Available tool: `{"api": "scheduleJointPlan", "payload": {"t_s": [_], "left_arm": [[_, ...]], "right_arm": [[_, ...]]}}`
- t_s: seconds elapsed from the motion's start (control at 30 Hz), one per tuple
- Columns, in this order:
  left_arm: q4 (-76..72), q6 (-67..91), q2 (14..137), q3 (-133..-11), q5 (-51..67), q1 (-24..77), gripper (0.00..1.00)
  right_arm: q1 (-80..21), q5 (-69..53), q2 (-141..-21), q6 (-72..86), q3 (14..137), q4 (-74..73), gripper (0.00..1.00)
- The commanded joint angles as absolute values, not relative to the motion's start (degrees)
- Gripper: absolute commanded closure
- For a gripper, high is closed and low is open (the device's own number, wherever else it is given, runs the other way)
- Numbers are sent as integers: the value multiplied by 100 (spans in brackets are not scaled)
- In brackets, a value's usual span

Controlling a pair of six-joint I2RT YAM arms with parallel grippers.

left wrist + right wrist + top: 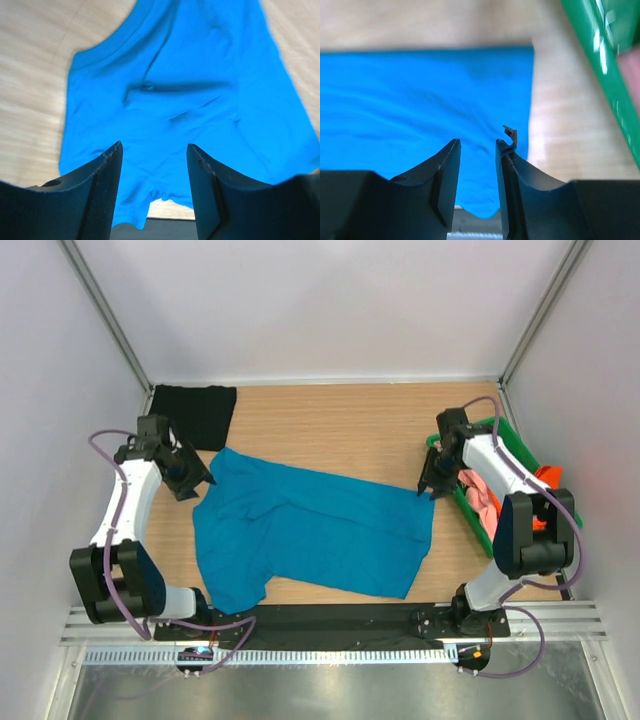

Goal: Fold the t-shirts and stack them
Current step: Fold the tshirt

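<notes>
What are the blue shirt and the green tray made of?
The blue shirt looks like soft matte cloth: it lies limp and creased. The green tray looks like hard glossy plastic, judging by bright glints on its rim.

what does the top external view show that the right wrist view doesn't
Only the top external: the black t-shirt at the table's far left corner, the left gripper, and the orange t-shirt in the green tray. Only the right wrist: a close look at the right gripper, jaws parted with nothing between them. Both: the teal-blue t-shirt spread on the table, beside the green tray.
</notes>
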State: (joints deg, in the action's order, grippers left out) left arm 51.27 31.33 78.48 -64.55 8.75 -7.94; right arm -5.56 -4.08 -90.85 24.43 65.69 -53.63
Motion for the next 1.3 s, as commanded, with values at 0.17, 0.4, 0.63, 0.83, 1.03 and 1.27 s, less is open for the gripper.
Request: {"api": "scheduleJointPlan", "payload": {"t_s": [0.17, 0.4, 0.63, 0.83, 1.03, 1.27], "left_arm": [[3930, 3340, 9445, -7584, 2057, -668, 57], [3508, 3647, 10834, -8463, 1986, -334, 62], [3594, 3832, 11591, -8736, 1416, -307, 62], [3665, 4078, 11708, -8359, 1170, -518, 59], [3666, 4192, 11505, -7963, 809, -843, 58], [3648, 4114, 11531, -8068, 730, -984, 59]], "right_arm": [[-729, -255, -10028, 2909, 7506, -4659, 57], [-870, 307, -10432, 3410, 7427, -4263, 58], [-967, 641, -10731, 3674, 7085, -3850, 65], [-1125, 756, -11082, 3648, 7198, -3709, 65], [-1151, 967, -11627, 3577, 7611, -3437, 64], [-1178, 827, -12646, 3050, 9007, -3708, 64]]}}
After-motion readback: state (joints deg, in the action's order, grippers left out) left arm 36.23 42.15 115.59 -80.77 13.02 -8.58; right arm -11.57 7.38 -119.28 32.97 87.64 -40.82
